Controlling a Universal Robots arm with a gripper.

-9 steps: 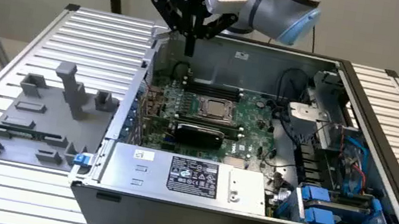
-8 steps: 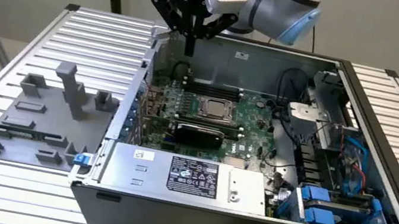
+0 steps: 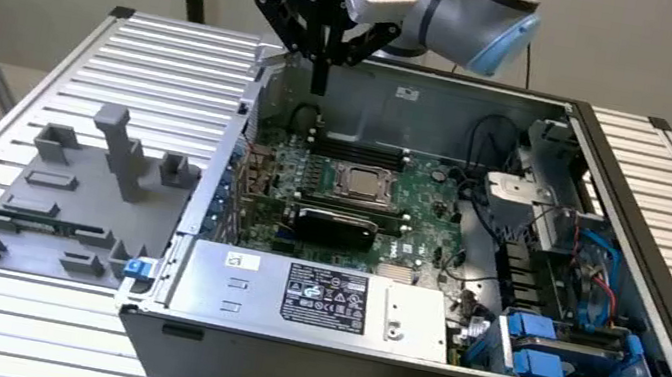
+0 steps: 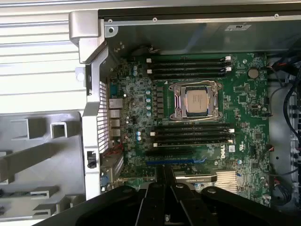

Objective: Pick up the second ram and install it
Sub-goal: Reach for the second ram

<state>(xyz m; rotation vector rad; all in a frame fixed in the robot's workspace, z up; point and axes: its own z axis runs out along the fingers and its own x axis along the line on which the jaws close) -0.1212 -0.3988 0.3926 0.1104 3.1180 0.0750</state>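
The second ram (image 3: 39, 225), a thin dark-green stick, stands on its long edge in the grey holder (image 3: 63, 206) on the table at the exterior view's left. My gripper (image 3: 320, 83) hangs high over the far left corner of the open computer case (image 3: 252, 125), well away from the ram. Its fingers point straight down, shut together with nothing between them. In the wrist view the gripper (image 4: 165, 178) hovers above the green motherboard (image 4: 244, 99), close to the lower bank of black memory slots (image 4: 193, 134). Another bank of slots (image 4: 188, 66) lies beyond the processor socket (image 4: 196, 101).
The case walls rise around the motherboard. A grey power supply (image 3: 319, 297) fills the near side, and cables and blue drive bays (image 3: 568, 347) crowd the exterior view's right. Upright grey posts (image 3: 123, 150) stand on the holder. The table top is ribbed metal (image 3: 168, 51).
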